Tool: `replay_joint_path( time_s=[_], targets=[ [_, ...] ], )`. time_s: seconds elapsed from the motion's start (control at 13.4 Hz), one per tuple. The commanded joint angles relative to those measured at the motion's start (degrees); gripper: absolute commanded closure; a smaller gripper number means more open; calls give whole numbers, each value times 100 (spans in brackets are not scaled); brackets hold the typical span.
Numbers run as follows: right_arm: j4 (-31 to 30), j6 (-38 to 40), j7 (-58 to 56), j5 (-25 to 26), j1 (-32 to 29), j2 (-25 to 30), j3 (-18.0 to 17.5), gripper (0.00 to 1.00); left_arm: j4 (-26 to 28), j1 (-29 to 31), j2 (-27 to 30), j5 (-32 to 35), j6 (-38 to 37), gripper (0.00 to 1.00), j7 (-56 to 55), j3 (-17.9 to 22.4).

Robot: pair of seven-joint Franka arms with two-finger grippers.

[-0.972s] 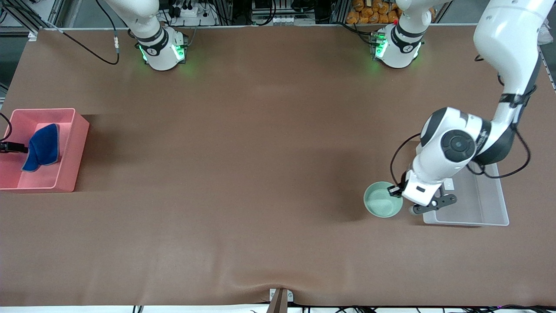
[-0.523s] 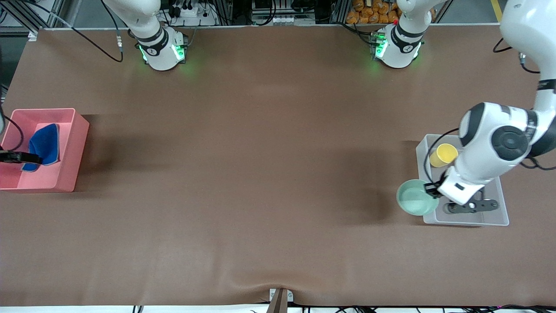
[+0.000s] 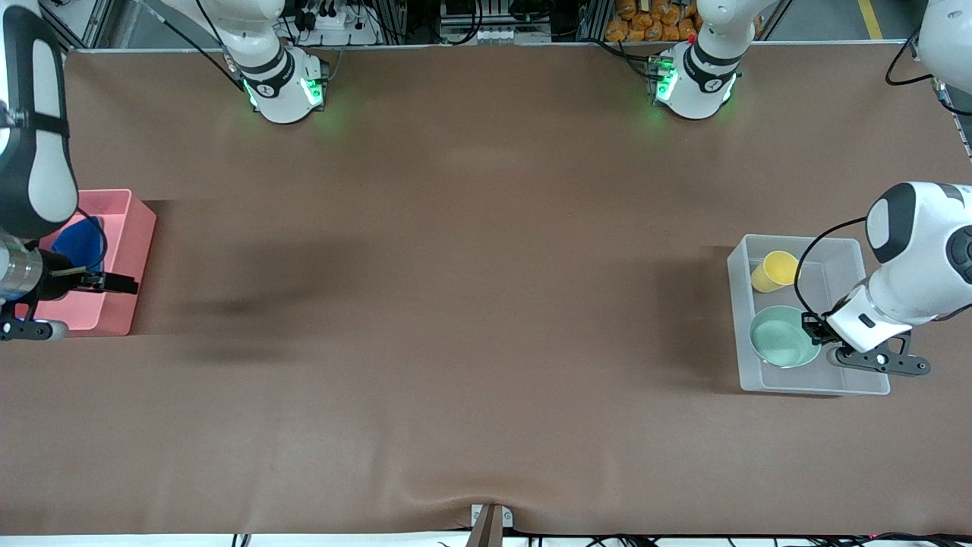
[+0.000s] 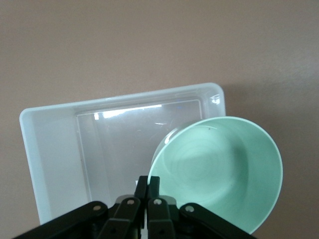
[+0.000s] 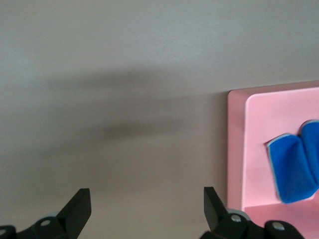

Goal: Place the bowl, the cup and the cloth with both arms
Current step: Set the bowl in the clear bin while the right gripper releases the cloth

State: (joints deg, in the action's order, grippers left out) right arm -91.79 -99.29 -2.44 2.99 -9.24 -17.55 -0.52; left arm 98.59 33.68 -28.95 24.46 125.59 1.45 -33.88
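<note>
Bowl (image 3: 782, 336) pinched (rim) by left gripper (image 3: 811, 327), over tray (image 3: 850, 384)

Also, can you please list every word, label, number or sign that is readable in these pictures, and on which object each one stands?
None can be read.
Small round dark mark on each arm's base: too small to read.
Bowl, cup, cloth, clear bin, pink bin: no print visible.
</note>
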Motion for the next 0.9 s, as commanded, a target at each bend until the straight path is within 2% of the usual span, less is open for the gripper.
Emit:
replay_joint_path(
  time_s=[0.0,0.22,0.52,0.82],
  targets=[
    [-225,252,489,-158,352,531,61,0,-384,68,-470,84,-26,100,311,-31],
    [-576,270,490,-159,502,1085,52,0,-472,323,-612,85,-17,100,820,-31],
    [-577,559,438,-159,563,1490,87,0,-446,648,-647,23,-17,100,1375,-31],
    [-411,963,367,-168,616,1816,166,0,-472,763,-980,24,18,100,1419,-31]
  ],
)
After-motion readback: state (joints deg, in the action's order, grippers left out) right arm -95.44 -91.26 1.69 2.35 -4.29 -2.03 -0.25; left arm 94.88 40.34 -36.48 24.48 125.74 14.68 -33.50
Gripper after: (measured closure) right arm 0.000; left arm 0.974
